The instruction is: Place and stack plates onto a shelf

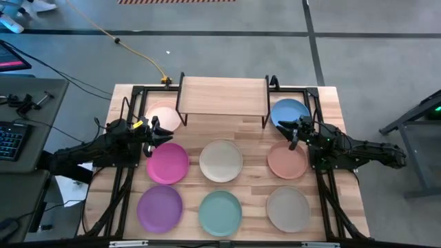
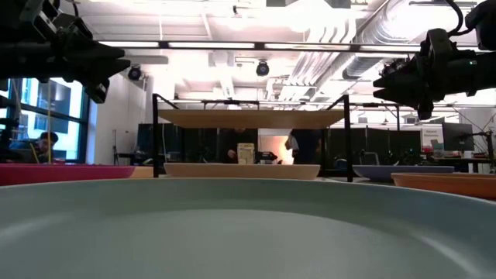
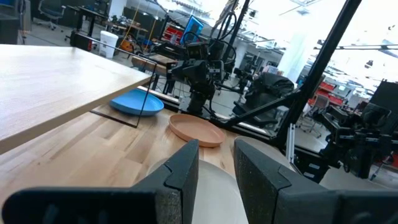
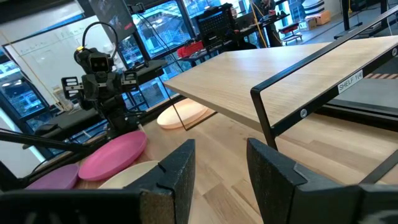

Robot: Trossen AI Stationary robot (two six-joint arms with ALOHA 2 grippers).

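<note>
Right now both grippers, left gripper (image 1: 153, 132) and right gripper (image 1: 293, 132), hang open and empty; a careless grab could knock the round magenta plate (image 1: 167, 163) across the light-wood table (image 1: 222, 95).

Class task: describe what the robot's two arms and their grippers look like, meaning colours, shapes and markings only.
Both arms are dark, jointed and slim. The left gripper carries a yellow tag; the right gripper has green lights behind it. The fingers are black, flat and blocky.
</note>
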